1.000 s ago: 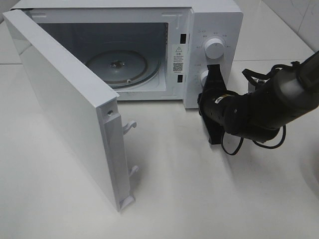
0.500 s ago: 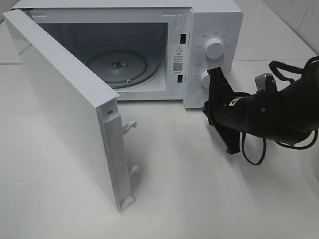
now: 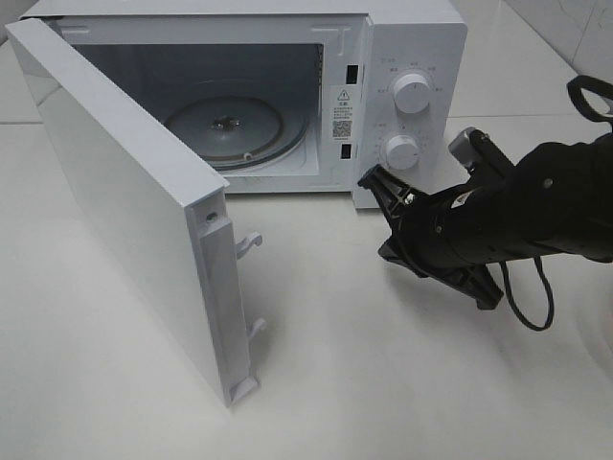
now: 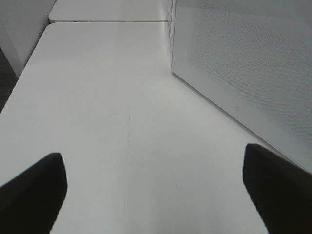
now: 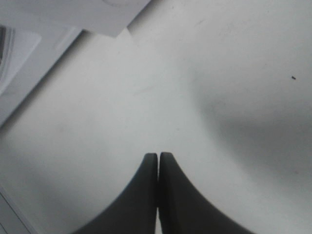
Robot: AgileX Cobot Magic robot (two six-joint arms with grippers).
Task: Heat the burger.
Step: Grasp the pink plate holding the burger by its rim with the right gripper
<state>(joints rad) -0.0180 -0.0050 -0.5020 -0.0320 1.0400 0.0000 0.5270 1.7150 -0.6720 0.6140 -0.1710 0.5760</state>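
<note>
- From the high camera: the microwave [image 3: 412,38] stands with its door [image 3: 134,211] swung wide toward the left side, and the glass turntable [image 3: 225,129] is bare. The burger is nowhere on the table [image 3: 364,383] in this view (nor on the turntable). The right gripper [image 3: 374,182] hangs just in front of the control panel, below the lower knob [image 3: 401,150] and apart from it, tips pointing toward the oven. The left arm is out of this view.
- On the left wrist: the left gripper [image 4: 153,165] has its jaws spread wide with nothing between them but bare table. A dotted white panel [image 4: 243,73] runs along one side, probably the door's outer face. No burger.
- On the right wrist: the right gripper [image 5: 158,158] has its jaws pressed together on nothing, over the table, with a white corner of the microwave [image 5: 73,14] ahead. No burger.
- Judgement: since the burger is out of every view, neither its direction nor the nearer arm can be told. The cavity opens toward the front, so loading must come from there, past the door on the left.
</note>
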